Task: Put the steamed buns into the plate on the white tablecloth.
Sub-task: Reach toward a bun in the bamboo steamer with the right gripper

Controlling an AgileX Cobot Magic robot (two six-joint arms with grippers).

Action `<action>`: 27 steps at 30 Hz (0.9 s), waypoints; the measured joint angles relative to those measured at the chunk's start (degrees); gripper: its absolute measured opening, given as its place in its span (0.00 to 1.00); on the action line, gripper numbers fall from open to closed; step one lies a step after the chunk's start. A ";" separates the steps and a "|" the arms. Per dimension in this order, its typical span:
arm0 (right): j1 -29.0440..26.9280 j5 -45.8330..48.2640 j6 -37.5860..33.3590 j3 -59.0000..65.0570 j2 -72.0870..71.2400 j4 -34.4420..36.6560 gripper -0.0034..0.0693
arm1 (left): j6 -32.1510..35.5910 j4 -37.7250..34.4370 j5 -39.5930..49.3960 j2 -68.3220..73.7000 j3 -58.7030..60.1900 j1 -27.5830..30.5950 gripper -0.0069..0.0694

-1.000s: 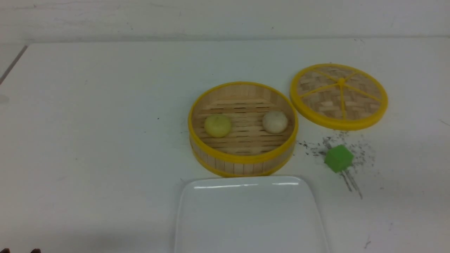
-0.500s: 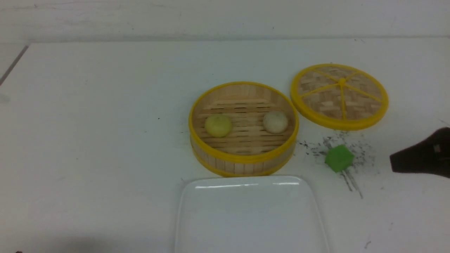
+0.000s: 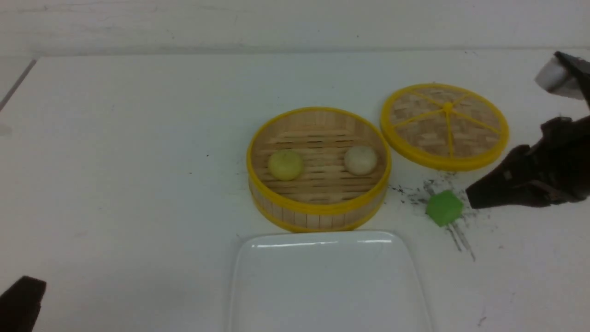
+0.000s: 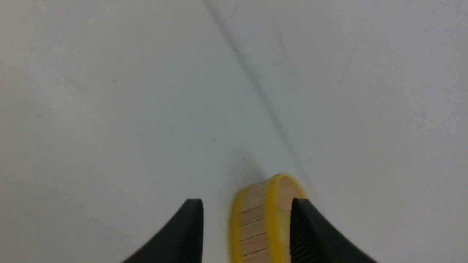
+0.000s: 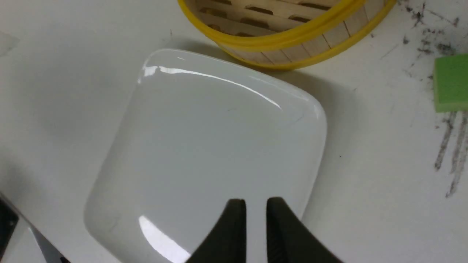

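Two steamed buns lie in the yellow-rimmed bamboo steamer (image 3: pixel 318 210): a pale yellow one (image 3: pixel 286 165) at its left and an off-white one (image 3: pixel 360 160) at its right. The glossy white plate (image 3: pixel 327 276) (image 5: pixel 204 146) lies empty on the white tablecloth (image 3: pixel 138 138), just in front of the steamer. My right gripper (image 3: pixel 474 200) (image 5: pixel 256 204) hovers right of the green cube, over the plate's edge in its wrist view. Its jaws stand a narrow gap apart with nothing between them. My left gripper (image 3: pixel 20 304) (image 4: pixel 246 201) is at the near left corner, partly open and empty, far from the steamer (image 4: pixel 252 226).
The round woven lid (image 3: pixel 445 124) lies flat behind and to the right of the steamer. A green cube (image 3: pixel 444 207) (image 5: pixel 451 82) sits among dark scuffs between the steamer and my right gripper. A wall runs along the table's far edge.
My right arm has come in from the right edge and moved left toward the green cube. My left gripper's tip has appeared in the near left corner. Buns, steamer and plate have not moved.
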 joint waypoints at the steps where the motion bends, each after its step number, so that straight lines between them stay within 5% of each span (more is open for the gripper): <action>1: 1.28 -0.21 1.41 -1.03 0.93 -1.71 0.24 | -1.24 -0.83 -1.72 0.00 0.00 0.00 0.55; 7: 8.96 -2.82 8.22 -8.05 8.61 -10.75 0.38 | -2.94 -1.80 -9.95 0.00 0.00 0.00 0.54; 11: 10.98 -1.94 11.48 -15.07 14.99 -14.09 0.47 | -3.09 5.82 -12.24 0.00 -3.36 0.00 0.50; 16: 11.12 0.19 13.19 -24.14 22.48 -16.45 0.54 | -4.96 24.40 -4.21 2.70 -16.58 0.00 0.48; 19: 11.14 1.04 13.24 -29.52 27.32 -17.13 0.56 | -7.36 29.22 2.32 10.09 -23.08 0.00 0.47; 23: 11.14 2.07 13.24 -35.76 33.36 -19.00 0.56 | -6.37 29.47 10.61 21.88 -28.86 0.00 0.42; 26: 11.36 2.82 13.26 -39.20 36.81 -21.43 0.56 | -0.60 25.59 18.73 30.27 -33.41 0.00 0.35; 27: 11.75 3.18 13.37 -41.43 38.98 -23.51 0.57 | 7.08 21.39 24.90 35.37 -36.87 0.00 0.30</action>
